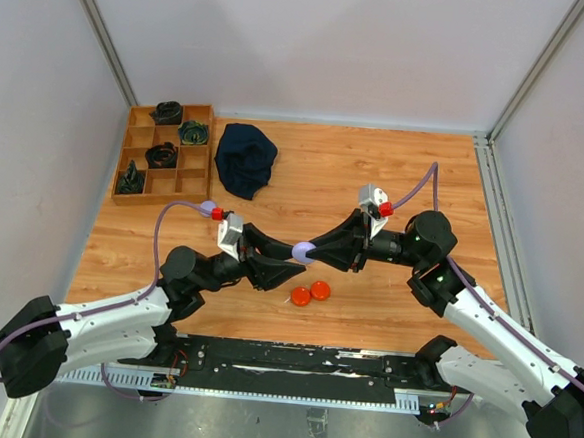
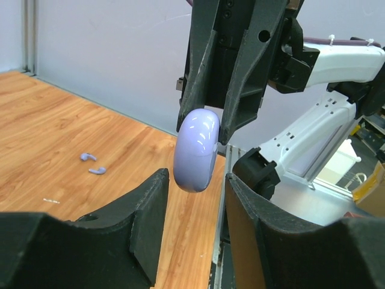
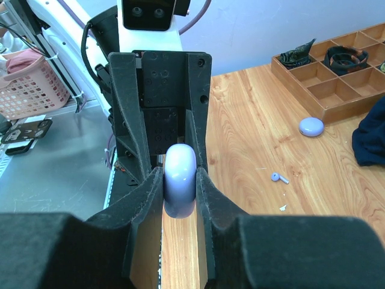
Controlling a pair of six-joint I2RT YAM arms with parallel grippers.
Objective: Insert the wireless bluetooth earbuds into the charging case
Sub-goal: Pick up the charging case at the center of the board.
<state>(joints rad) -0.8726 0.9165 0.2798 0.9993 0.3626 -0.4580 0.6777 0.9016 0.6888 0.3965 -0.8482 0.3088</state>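
— So, what are the jaws doing?
— Right jaws are clamping the lavender charging case (image 3: pixel 180 177) on edge above the desk (image 1: pixel 395 176); left jaws are standing apart either side of it, probably lining up to help open it.
— And the earbuds?
— Two lavender earbuds (image 2: pixel 88 157) are lying side by side on the desk, well apart from the case. I'm counting one held case, one lavender disc (image 3: pixel 311 126) lying near the tray (image 1: pixel 194 182), and two orange discs (image 1: pixel 301 297).
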